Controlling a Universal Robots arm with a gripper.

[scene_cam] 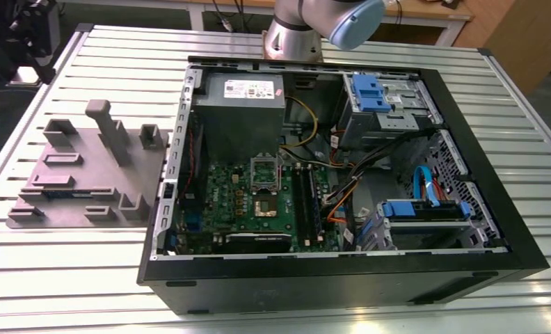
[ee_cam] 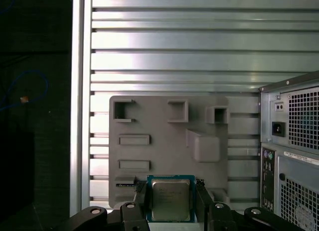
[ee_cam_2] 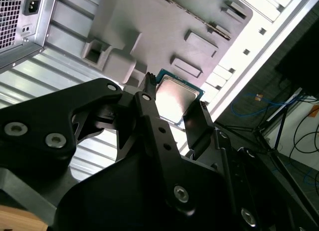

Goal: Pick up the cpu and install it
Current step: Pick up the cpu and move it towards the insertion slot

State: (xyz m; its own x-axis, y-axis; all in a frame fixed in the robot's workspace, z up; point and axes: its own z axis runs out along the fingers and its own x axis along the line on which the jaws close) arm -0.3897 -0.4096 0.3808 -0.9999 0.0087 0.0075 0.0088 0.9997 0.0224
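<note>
In both wrist views the cpu (ee_cam: pixel 171 197) (ee_cam_2: pixel 175 97), a thin square chip with a pale silvery top and a green rim, sits between my gripper's two black fingers (ee_cam: pixel 141 200) (ee_cam_2: pixel 149 89). The gripper (ee_cam: pixel 171 203) (ee_cam_2: pixel 174 105) is shut on its opposite edges and holds it well above the slatted table. Far beneath it lies the grey plastic fixture (ee_cam: pixel 164 136) (ee_cam_2: pixel 164 27) (scene_cam: pixel 90 174). In the exterior view the arm (scene_cam: pixel 299 28) shows at the upper edge. The open computer case (scene_cam: pixel 201 275) lies on its side with the green motherboard (scene_cam: pixel 229 202) exposed.
Inside the case are a grey metal power supply box (scene_cam: pixel 241 104), black memory sticks (scene_cam: pixel 303 202), blue drive brackets (scene_cam: pixel 373 90) and loose cables. The case's rear panel (ee_cam: pixel 291 151) stands beside the fixture. The slatted table's edge (ee_cam: pixel 79 116) runs past the fixture's far side.
</note>
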